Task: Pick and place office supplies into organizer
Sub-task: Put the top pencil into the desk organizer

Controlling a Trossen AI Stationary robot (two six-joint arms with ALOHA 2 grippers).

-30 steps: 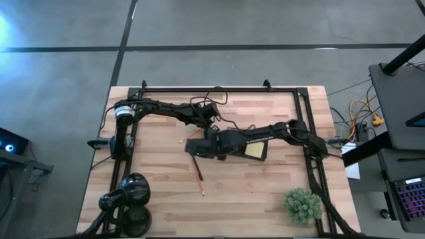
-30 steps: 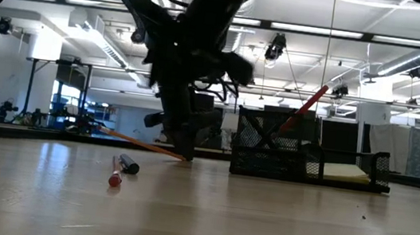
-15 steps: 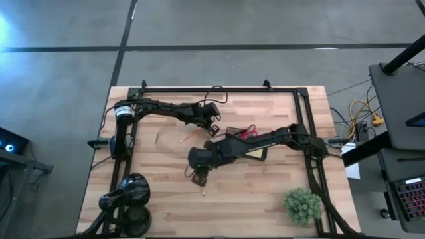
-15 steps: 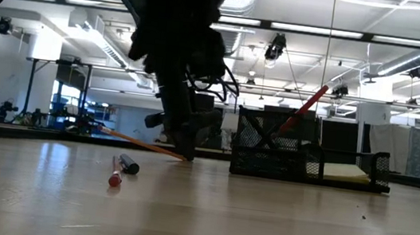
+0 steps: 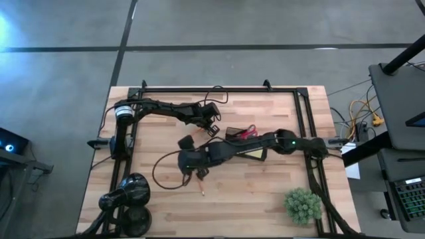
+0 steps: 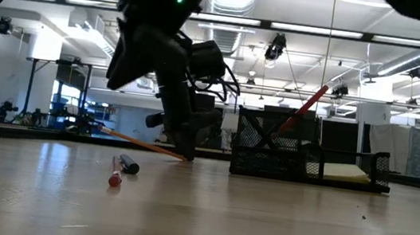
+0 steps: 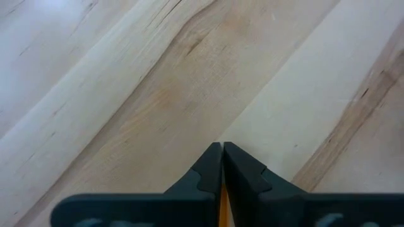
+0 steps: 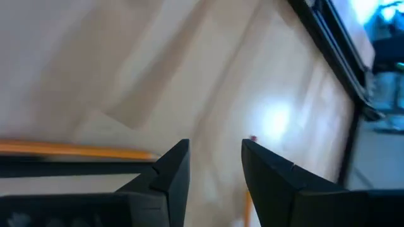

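My left gripper (image 5: 211,128) (image 7: 222,146) stands left of the organizer (image 5: 231,135) (image 6: 309,158), pointing down, shut on an orange pencil (image 6: 139,142). The dark mesh organizer holds red-handled scissors (image 5: 247,131) (image 6: 308,105) that lean upright, and a yellowish note pad (image 5: 254,152) that lies flat. My right gripper (image 5: 197,174) (image 8: 214,148) is open and hovers over a dark pen and a second orange pencil with a red tip (image 5: 202,190) (image 6: 116,172), which lie flat on the table. It touches nothing. My left gripper pinches the orange pencil between its two shut fingers; only an orange sliver (image 7: 223,205) shows between them in the wrist view. The fingers come from above, pointing down. In the low view the pencil slants from the fingers by the table up to its free end (image 6: 108,131).
A green spiky plant ball (image 5: 302,204) sits at the near right corner, and a black round lamp-like object (image 5: 129,196) at the near left. A loose dark cable (image 5: 163,179) loops over the wood beside my right arm. A black frame (image 5: 219,88) runs along the table's edges.
My right arm has swung from over the organizer toward the table's left and near edge, and its gripper now hangs over the dark pen. That uncovered the scissors in the organizer. The orange pencil has kept its place.
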